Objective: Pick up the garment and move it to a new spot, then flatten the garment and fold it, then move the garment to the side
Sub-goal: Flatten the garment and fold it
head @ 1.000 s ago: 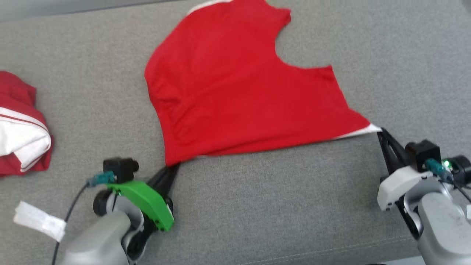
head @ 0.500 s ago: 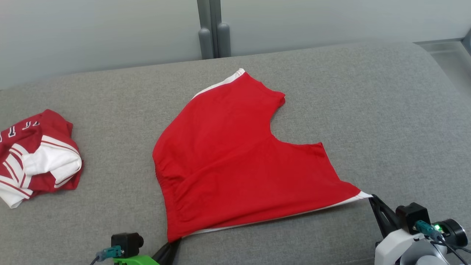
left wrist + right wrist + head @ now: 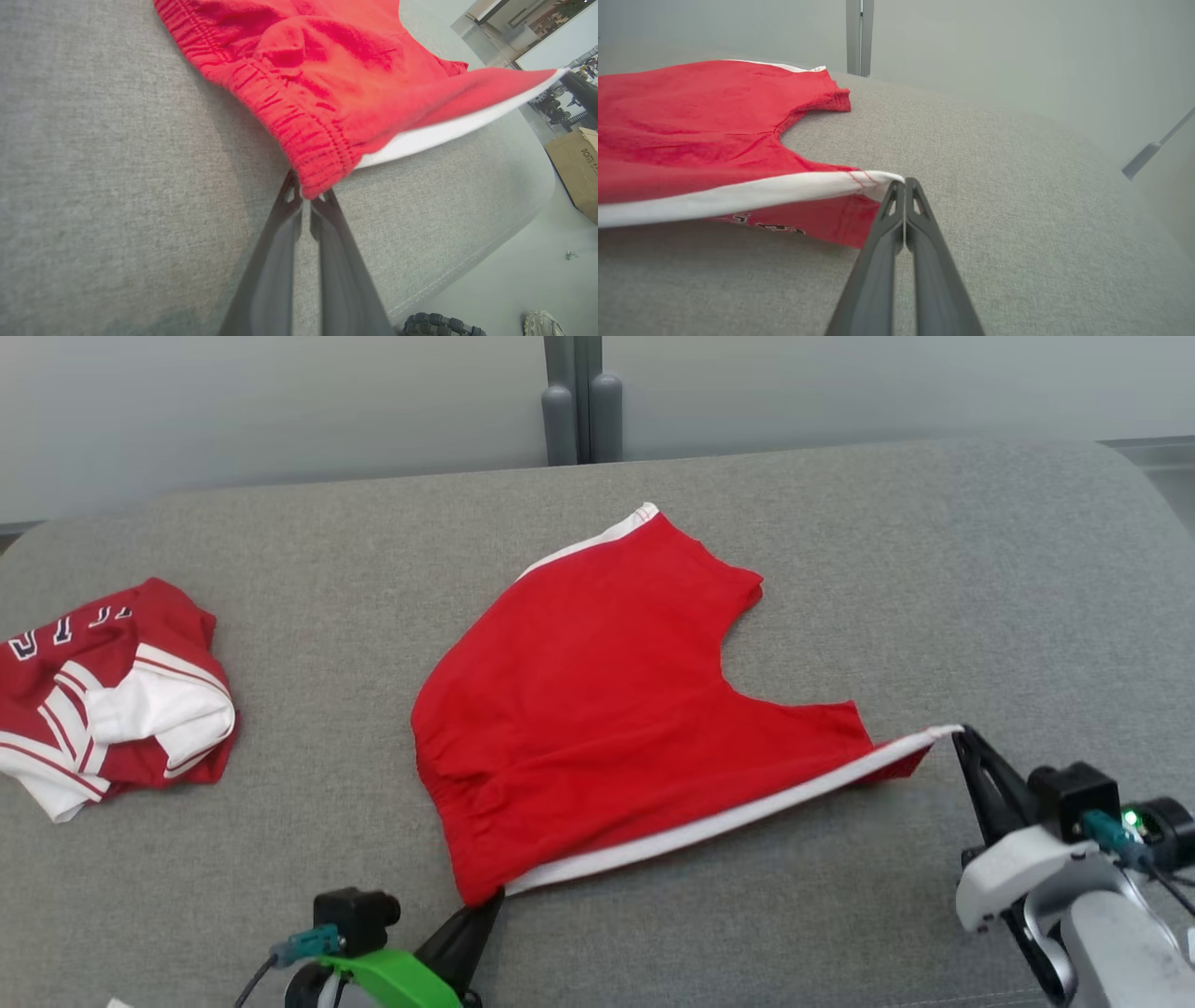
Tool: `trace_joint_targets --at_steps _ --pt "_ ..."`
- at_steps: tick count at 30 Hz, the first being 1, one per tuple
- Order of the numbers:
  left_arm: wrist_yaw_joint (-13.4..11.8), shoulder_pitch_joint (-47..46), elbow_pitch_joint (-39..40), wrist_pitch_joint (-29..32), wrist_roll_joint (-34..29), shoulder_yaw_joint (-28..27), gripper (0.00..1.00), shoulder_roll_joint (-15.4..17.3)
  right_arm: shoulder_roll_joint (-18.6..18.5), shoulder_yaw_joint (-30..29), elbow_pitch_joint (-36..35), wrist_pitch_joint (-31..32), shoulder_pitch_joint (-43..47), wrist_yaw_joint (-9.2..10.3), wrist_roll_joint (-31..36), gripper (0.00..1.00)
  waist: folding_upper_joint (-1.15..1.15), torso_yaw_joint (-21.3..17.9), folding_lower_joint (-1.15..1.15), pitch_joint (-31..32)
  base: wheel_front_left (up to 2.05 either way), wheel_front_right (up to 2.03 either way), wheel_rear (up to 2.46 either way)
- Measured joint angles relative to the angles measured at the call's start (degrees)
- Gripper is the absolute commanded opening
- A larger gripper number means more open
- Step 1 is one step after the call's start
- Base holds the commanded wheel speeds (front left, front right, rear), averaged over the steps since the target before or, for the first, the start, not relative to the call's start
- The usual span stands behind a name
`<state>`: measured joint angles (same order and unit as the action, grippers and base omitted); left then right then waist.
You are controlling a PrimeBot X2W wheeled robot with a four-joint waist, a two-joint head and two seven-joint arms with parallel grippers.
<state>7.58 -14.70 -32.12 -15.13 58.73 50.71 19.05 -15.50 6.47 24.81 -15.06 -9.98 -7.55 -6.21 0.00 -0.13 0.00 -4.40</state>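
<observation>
Shorts point(image 3: 607, 709) on grey cushion point(image 3: 280, 569); crumpled red-white jersey point(image 3: 112, 700) well left.

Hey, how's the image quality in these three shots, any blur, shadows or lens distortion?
Head view: even, soft light, fairly sharp, no glare on the red shorts. Left wrist view: wide-angle bending, the left gripper soft toward the bottom edge, a broad shadow on the grey cushion beside the waistband. Right wrist view: the right gripper blurs low down, a shadow under the lifted hem.
</observation>
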Motion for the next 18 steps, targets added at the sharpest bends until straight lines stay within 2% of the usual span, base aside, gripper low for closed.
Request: trace_joint_targets --at_steps 9,18 --pt "-0.01 -11.16 6.08 -0.01 5.73 3.33 0.0 -0.76 -3.23 2.67 6.87 0.0 -18.9 0.01 2.91 0.0 0.0 3.79 0.0 -5.98 0.0 0.0 0.0" --pt "-0.02 -20.76 8.11 -0.01 6.8 3.11 0.0 -2.71 -4.88 6.34 16.88 0.0 -34.46 0.01 3.92 0.0 0.0 9.07 0.0 -12.6 0.0 0.0 0.0"
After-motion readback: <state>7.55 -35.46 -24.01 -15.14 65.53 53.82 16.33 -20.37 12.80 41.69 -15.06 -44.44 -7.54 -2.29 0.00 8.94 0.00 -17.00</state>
